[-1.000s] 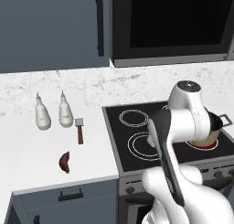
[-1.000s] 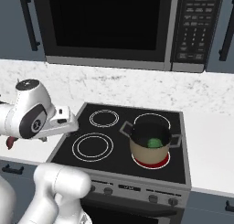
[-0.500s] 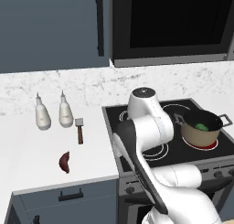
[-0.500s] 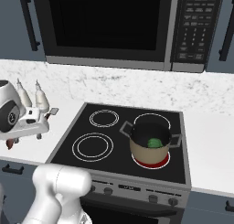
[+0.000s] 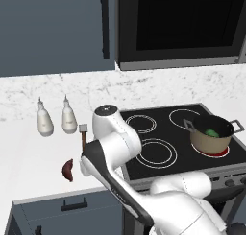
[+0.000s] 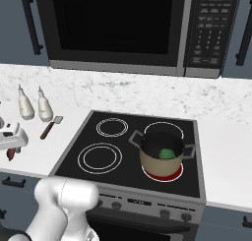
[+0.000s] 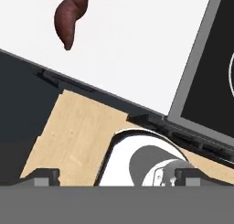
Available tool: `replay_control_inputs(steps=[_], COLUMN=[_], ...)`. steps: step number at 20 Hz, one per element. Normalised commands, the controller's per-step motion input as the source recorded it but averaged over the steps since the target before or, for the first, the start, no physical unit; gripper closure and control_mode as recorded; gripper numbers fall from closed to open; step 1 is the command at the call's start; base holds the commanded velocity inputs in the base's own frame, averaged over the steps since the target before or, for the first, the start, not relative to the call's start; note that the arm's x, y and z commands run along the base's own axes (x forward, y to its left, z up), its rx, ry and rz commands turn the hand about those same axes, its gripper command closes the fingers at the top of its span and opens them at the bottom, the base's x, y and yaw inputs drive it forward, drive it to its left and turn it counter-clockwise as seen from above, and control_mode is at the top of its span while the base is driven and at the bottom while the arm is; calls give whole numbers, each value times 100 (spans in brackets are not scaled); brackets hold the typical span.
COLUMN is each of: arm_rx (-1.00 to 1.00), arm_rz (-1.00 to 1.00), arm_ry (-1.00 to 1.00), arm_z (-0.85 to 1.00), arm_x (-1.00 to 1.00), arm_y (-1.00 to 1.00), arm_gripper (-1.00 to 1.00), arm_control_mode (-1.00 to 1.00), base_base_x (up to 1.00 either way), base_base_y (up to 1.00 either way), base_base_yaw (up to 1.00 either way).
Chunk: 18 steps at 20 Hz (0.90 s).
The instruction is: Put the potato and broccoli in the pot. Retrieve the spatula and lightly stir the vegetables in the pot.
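The broccoli (image 6: 166, 153) sits in the pot (image 6: 162, 162) on the stove's (image 6: 129, 156) front right burner; the potato (image 5: 67, 170) and spatula (image 5: 83, 135) lie on the desk (image 5: 29, 157) to its left.

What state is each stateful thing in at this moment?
gripper: open, empty, above the counter's front edge.
potato: lying on the counter, not in the pot.
broccoli: inside the pot.
pot: upright on the front right burner, which glows red.
spatula: lying flat on the counter beside the two white bottles, untouched.
microwave: door closed.
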Motion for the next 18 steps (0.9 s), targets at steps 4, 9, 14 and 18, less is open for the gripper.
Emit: replay_control_inputs(steps=[4,9,14,18], arm_rx=[1,3,2,1], arm_rz=[-1,-1,-2,-3], arm_ry=[0,0,0,0], arm_z=[-35,-33,-47,-58], arm_x=[57,63,48,49], arm_y=[96,78,58,40], arm_gripper=[-100,-100,-100,-100], arm_control_mode=[-100,-100,-100,-100], base_base_x=[0,0,0,0], base_base_y=[0,0,0,0], base_base_yaw=[0,0,0,0])
